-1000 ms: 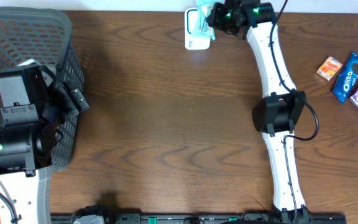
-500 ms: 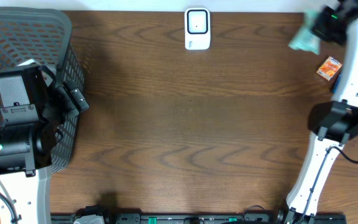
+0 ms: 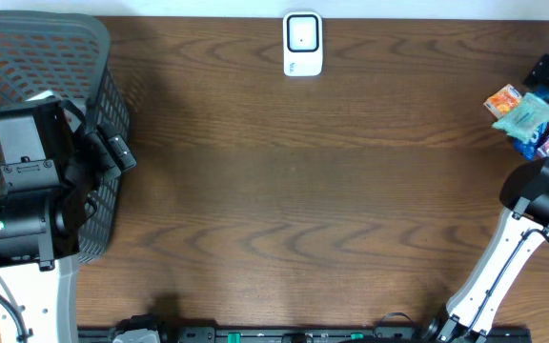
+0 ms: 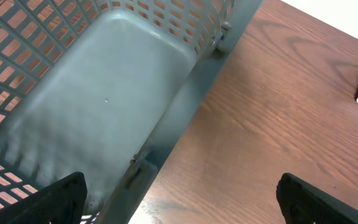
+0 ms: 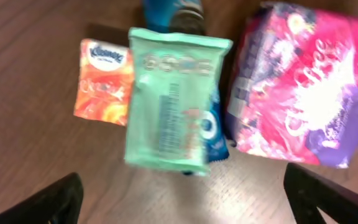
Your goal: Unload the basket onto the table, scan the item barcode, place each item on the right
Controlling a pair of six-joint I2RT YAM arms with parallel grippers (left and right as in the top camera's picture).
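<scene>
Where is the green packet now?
Overhead view, far right edge: the green packet sits over the blue pack, between orange tissues and a pink bag.

- A grey mesh basket is sitting at the left end of the wooden table.
- An orange tissue pack is lying flat near the table's right edge.
- A blue packet is lying just beside it, largely covered.
- A pink and purple packet is resting to the right of the blue one.
</scene>
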